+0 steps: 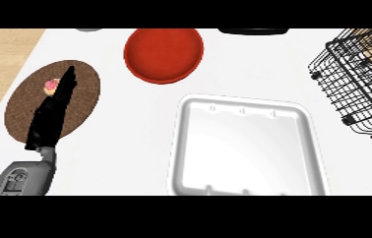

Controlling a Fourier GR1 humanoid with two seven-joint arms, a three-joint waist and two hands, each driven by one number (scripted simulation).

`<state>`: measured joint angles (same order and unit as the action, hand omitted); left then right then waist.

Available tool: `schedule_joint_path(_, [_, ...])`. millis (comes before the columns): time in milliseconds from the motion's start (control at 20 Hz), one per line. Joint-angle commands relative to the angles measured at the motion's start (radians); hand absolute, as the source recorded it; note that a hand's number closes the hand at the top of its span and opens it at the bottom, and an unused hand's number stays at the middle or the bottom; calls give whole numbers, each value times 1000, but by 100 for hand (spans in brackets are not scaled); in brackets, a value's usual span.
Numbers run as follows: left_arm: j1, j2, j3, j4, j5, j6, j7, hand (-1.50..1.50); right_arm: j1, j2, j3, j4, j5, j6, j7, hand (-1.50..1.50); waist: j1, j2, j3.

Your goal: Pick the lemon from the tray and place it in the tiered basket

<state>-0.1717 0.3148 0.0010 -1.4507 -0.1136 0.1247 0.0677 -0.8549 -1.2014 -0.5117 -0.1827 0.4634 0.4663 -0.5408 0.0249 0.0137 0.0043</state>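
A: The left hand (pixel 52 111) is what we see first. It comes in at the lower left on its grey forearm, black, with the fingers straight and held together, pointing up the view. We read it as open, with nothing in it.

B: Agreed. It lies over the brown round plate (pixel 83 102) at the left of the white table (pixel 145 119). Just beside the fingers, on that plate, we see a small thing (pixel 51 86), pink with a bit of yellow, partly hidden by the hand.

A: Is that the lemon?

B: We cannot tell. It is too small and too covered for us to name, so we cannot say where the lemon is or how it looks.

A: The tray (pixel 190 148) we do see: white, rectangular with rounded corners and a raised rim, low in the middle of the view.

B: The tiered basket (pixel 347 70) is black wire and stands at the right edge, apart from the tray. Above the tray, near the far edge, sits a red plate (pixel 163 55).
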Motion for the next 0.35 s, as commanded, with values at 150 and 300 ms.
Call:
schedule_joint_path(150, [21,-2,4,-7,-10,7,-13,0,143,-106,-53,79,-42,125,-136,-150,-11,4,6])
schedule_joint_path(300, [23,8,29,32,17,-16,-49,0,163,-108,-83,90,-74,151,-156,-150,-16,7,6])
